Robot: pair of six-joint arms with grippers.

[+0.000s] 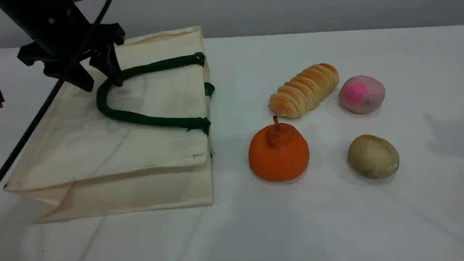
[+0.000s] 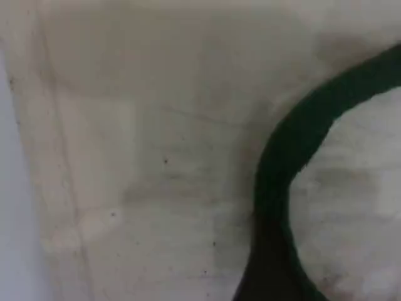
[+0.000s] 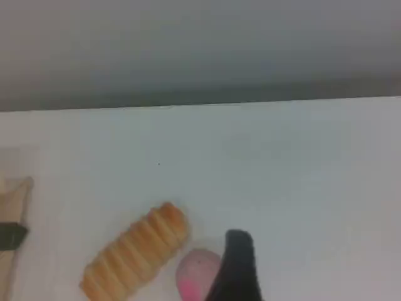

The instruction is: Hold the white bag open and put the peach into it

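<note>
My left end effector [image 1: 103,78] hung over the far left part of the bag [image 1: 108,152], its two black fingers spread apart, nothing between them. One fingertip sat right at the bend of the upper handle [image 1: 145,69]; I could not tell whether it touched the rope. My left wrist view showed creased cream cloth [image 2: 138,163] and a thick dark green curve of handle [image 2: 282,163], blurred at close range.

My right end effector showed in its own view as a single dark fingertip [image 3: 238,269] at the bottom edge, just beside the peach [image 3: 197,276]. The jaws stood wide, with nothing held.

The bag lay flat on its side on the tabletop [image 1: 326,224], its mouth towards the right. It was boxy cloth, smudged grey in places, with a folded gusset along the near edge. A second handle [image 1: 209,88] peeked out at the mouth edge.

The peach [image 1: 361,94] rested well to the right of the bag, at the far right of the group. It was roundish, dull pink-grey, with a bright magenta patch. Just left of it lay a ridged golden bread roll [image 1: 304,90], set at a slant. Nearer me sat an orange fruit [image 1: 279,152] with a stubby stem, matte and squat, and to its right an olive-brown lump [image 1: 373,156], smooth and potato-shaped. The fruit stood between the bag's mouth and the peach. The tabletop was covered in white cloth.
</note>
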